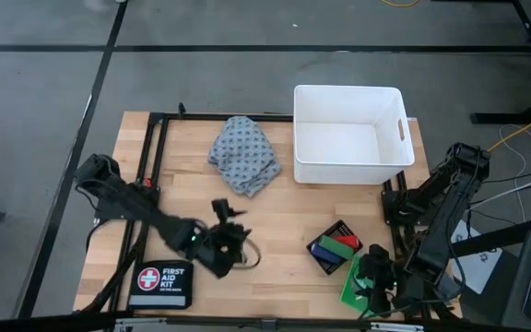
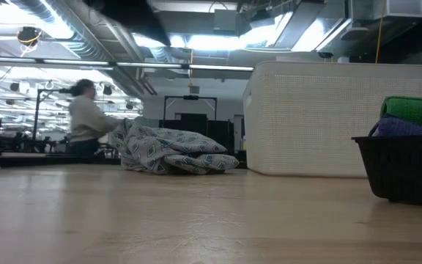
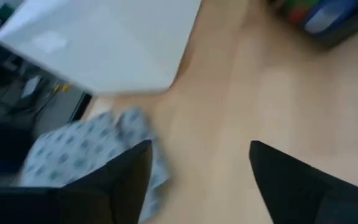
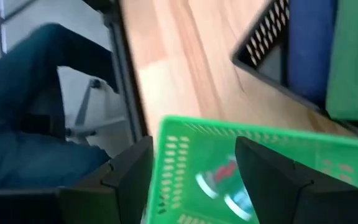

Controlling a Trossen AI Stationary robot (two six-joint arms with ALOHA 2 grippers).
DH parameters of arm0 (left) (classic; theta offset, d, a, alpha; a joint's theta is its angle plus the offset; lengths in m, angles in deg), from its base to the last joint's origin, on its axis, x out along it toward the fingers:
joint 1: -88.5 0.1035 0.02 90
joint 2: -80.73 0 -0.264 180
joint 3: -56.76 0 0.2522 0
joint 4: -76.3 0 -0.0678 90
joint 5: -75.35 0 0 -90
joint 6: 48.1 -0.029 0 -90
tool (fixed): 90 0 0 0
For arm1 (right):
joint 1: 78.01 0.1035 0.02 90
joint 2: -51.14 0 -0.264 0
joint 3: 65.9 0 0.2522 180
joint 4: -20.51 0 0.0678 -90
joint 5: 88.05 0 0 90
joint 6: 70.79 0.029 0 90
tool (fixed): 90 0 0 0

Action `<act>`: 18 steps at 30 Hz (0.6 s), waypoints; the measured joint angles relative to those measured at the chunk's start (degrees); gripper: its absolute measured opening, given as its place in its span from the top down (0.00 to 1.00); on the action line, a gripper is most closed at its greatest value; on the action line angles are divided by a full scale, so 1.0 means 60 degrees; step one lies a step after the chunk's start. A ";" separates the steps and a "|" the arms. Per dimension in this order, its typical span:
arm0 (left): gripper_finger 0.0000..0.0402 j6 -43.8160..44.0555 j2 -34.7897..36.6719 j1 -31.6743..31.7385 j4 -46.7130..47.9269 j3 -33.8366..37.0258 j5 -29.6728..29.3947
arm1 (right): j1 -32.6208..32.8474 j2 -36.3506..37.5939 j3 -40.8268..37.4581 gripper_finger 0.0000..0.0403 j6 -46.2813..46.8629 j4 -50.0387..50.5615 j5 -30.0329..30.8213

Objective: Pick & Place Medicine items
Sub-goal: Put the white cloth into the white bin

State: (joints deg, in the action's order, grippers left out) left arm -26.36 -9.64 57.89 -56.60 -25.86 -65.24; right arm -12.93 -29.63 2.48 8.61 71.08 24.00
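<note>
While the right gripper (image 4: 191,180) is hanging over the green basket (image 1: 353,286) at the table's near right corner, its fingers (image 4: 129,174) are standing apart with nothing between them, and in its wrist view small pieces are lying blurred on the basket floor (image 4: 229,186), too smeared to name. Just beside it, the black basket (image 1: 332,247) is holding the blue cylinder (image 1: 324,248), the green cylinder (image 1: 339,243) and the red oblong block (image 1: 346,239) side by side. Over on the near left, the left gripper (image 1: 231,242) is hovering above bare wood beside the first-aid pouch (image 1: 161,284), its fingers (image 3: 126,180) spread wide and gripping nothing. Farther back, the crumpled patterned cloth (image 1: 244,154) is lying mid-table, and the white bin (image 1: 347,134) is sitting at the far right just beside it. Beyond the table, in the low view, a person (image 2: 86,117) is standing in the room.
</note>
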 joint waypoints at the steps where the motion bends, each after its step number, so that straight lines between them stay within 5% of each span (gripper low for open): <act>1: 0.32 -0.0062 0.0000 0.0206 0.0362 0.0000 0.0072 | -0.0004 0.0000 0.0102 0.43 -0.0119 0.0004 0.0088; 6: 0.25 -0.0290 -0.0015 0.1153 0.1883 0.0000 0.0242 | -0.0023 0.0000 0.0356 0.43 -0.0684 0.0005 0.0414; 18: 0.24 -0.2495 -0.0889 0.3189 0.2048 0.0000 0.1854 | -0.0257 0.0000 0.0364 0.43 -0.1320 0.0083 0.0432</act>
State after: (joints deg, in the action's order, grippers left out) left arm -41.33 -14.97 77.03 -44.32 -25.86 -54.12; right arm -14.47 -29.63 4.66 0.70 71.58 26.59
